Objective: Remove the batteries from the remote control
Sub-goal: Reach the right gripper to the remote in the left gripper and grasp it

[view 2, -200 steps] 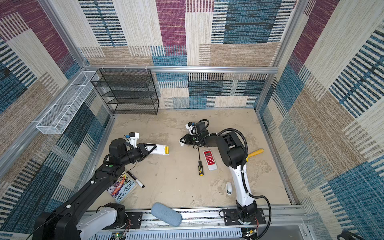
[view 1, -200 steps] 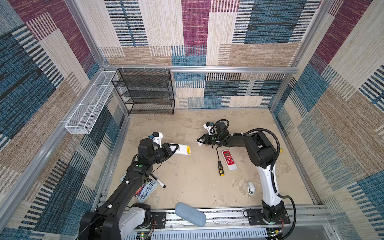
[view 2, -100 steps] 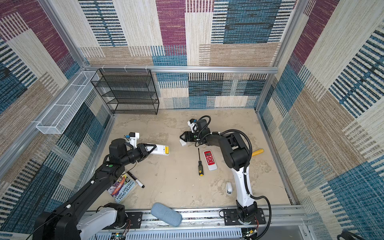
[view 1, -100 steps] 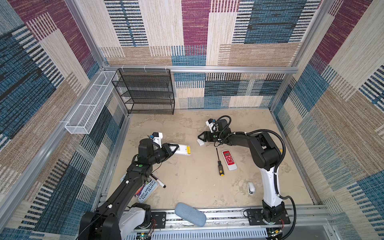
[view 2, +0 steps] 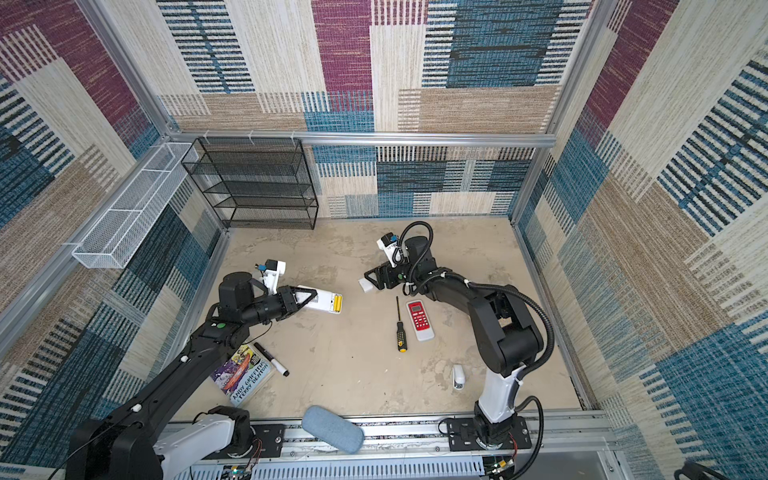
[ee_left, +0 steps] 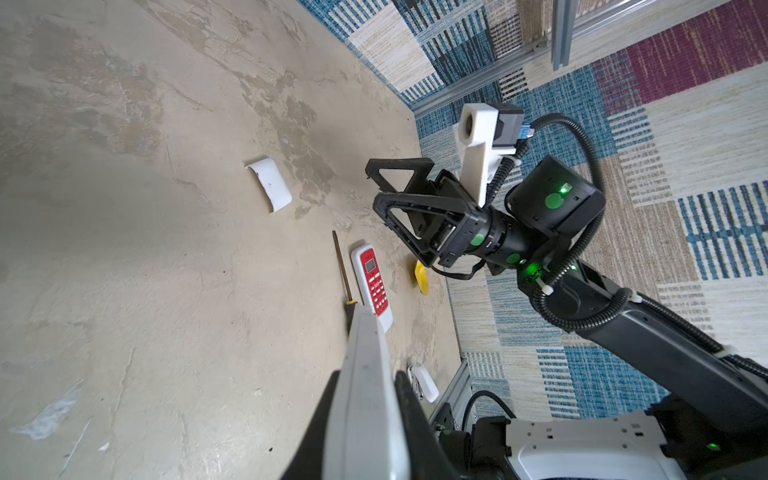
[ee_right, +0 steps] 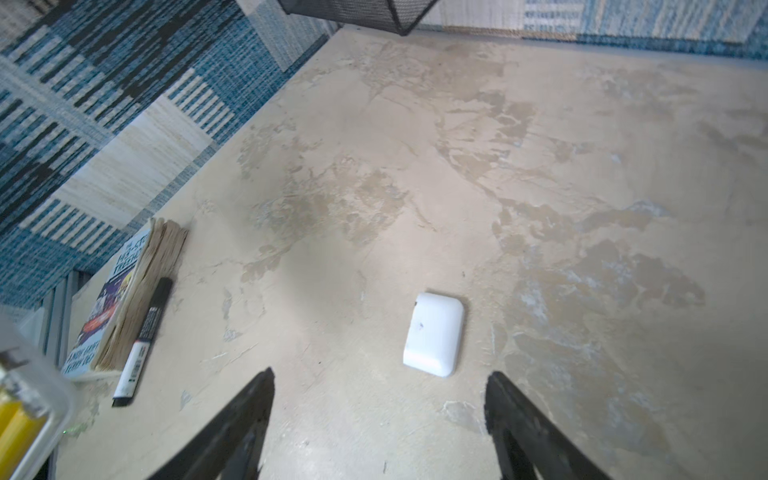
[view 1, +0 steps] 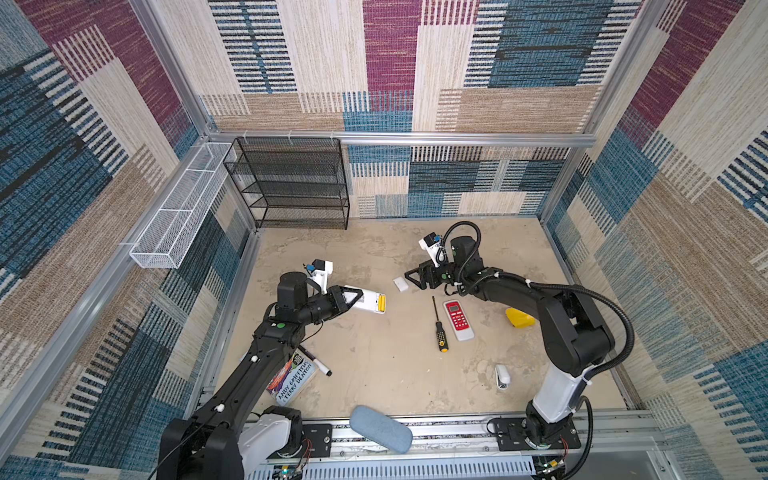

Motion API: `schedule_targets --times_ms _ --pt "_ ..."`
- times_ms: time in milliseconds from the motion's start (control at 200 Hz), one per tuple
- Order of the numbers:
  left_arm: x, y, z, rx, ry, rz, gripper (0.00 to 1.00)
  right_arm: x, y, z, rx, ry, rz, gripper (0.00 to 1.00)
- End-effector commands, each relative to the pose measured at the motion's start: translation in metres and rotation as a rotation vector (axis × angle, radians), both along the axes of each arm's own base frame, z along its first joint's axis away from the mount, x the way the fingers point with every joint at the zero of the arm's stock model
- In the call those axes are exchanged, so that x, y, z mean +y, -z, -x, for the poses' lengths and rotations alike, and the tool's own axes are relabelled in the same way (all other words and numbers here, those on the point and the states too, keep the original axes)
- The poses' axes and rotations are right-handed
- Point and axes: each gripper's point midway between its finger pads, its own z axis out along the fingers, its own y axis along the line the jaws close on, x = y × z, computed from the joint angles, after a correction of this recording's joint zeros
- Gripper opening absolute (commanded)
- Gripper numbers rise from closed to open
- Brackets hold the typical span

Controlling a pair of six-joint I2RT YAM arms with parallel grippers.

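A black-and-yellow screwdriver (view 1: 437, 326) is laid flat near the middle of the desk (view 1: 374, 365). A paperback book (view 1: 291, 378) is seen by the left edge, with a black marker (view 1: 316, 360) just beside it. A black mesh shelf (view 1: 291, 183) is stood in the far left corner, next to a white wire basket (view 1: 183, 208) hung on the wall. A blue-grey pouch (view 1: 380, 422) is rested on the front rail.

Black jointed arms (view 1: 249, 374), white bases (view 1: 266, 430), green dots (ee_left: 552, 201) — ribbed cables (view 1: 463, 223)
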Motion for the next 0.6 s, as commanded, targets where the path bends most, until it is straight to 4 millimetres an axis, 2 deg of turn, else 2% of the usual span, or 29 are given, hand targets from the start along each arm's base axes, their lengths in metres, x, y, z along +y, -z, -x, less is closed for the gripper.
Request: schedule_targets --times_ms 0,155,330,486,596 --pt "-0.005 -0.01 0.009 -0.066 0.076 -0.026 0.0 0.011 -0.032 0.024 -0.195 -0.133 -0.007 0.81" --pt "-0.005 -0.01 0.013 -0.067 0.089 -0.044 0.0 0.028 -0.065 0.065 -0.354 -0.239 -0.009 0.84" --pt "-0.009 -0.014 0.014 -0.077 0.115 -0.02 0.0 0.06 -0.08 0.101 -0.489 -0.298 0.041 0.95" --pt "-0.01 -0.017 0.015 -0.081 0.122 -0.005 0.0 0.08 -0.088 0.115 -0.529 -0.321 0.052 1.0" --pt "-0.01 -0.017 0.015 -0.078 0.122 -0.005 0.0 0.092 -0.084 0.116 -0.542 -0.335 0.082 1.0"
